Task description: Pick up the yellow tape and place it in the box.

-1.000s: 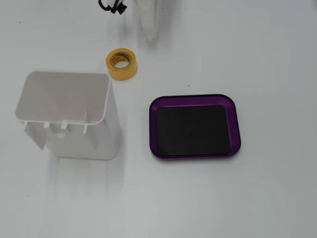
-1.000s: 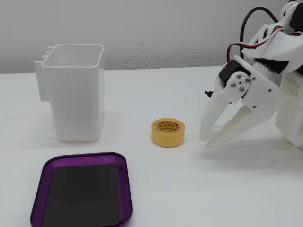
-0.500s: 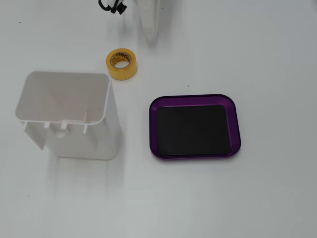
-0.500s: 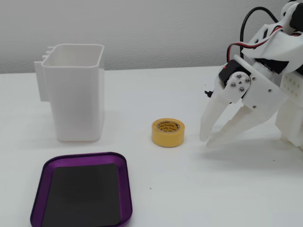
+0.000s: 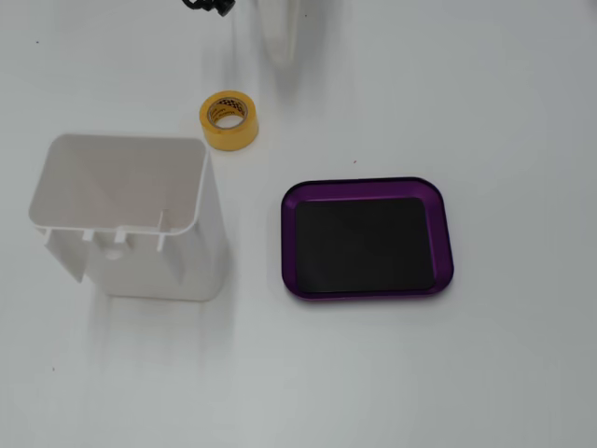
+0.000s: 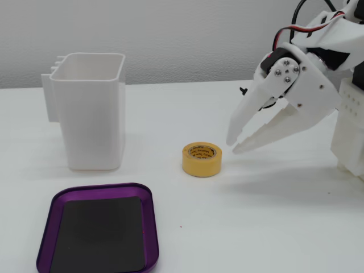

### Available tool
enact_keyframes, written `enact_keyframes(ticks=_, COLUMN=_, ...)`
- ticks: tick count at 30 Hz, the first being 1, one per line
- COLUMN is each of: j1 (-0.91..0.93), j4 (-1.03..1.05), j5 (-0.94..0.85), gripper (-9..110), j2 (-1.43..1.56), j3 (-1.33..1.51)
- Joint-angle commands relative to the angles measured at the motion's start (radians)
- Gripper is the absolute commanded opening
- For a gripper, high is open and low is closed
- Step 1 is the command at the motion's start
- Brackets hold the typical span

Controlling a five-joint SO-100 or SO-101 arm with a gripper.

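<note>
Top-down fixed view: yellow tape (image 5: pixel 229 119) lies flat on the white bench (image 5: pixel 466 93), core axis vertical, open hole facing up with dark print showing on the inner core. It sits toward the far edge of the bench, left of centre in this view. Just nearer and left of it stands a tall white container (image 5: pixel 121 215), mouth up, empty, close to the roll but not touching. The box (image 5: pixel 367 238), a shallow purple tray with a black bottom, lies right of the container, well apart from the tape, long axis running left to right, empty. A blurred white arm part and a bit of black cable show at the top edge; the end effector is not clear here.

Side fixed view: tape (image 6: pixel 201 158) rests flat mid-bench, hole up. End effector (image 6: pixel 232 145) hangs just right of the roll, tips pointing down-left toward it, not touching; the two white fingers are spread slightly apart, holding nothing. White container (image 6: pixel 91 111) stands left of the tape toward the back edge. Box (image 6: pixel 96 233) lies at the front-left corner. Nothing lies between end effector and tape.
</note>
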Motion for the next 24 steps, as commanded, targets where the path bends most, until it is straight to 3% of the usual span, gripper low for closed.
enact_keyframes(ticks=1, j1=0.006, j4=-0.052, j5=0.063, gripper=3, j2=-0.046, j3=-0.055)
enact_keyframes(ticks=8, j1=0.018, j4=-0.221, j5=0.15, gripper=13, j2=-0.396, j3=-0.058)
enact_keyframes(ticks=13, j1=0.135, j4=-0.236, j5=0.218, gripper=16, j2=-0.586, j3=-0.121)
enact_keyframes(ticks=24, j1=0.224, j4=-0.238, j5=0.215, gripper=16, j2=-0.721, j3=-0.198)
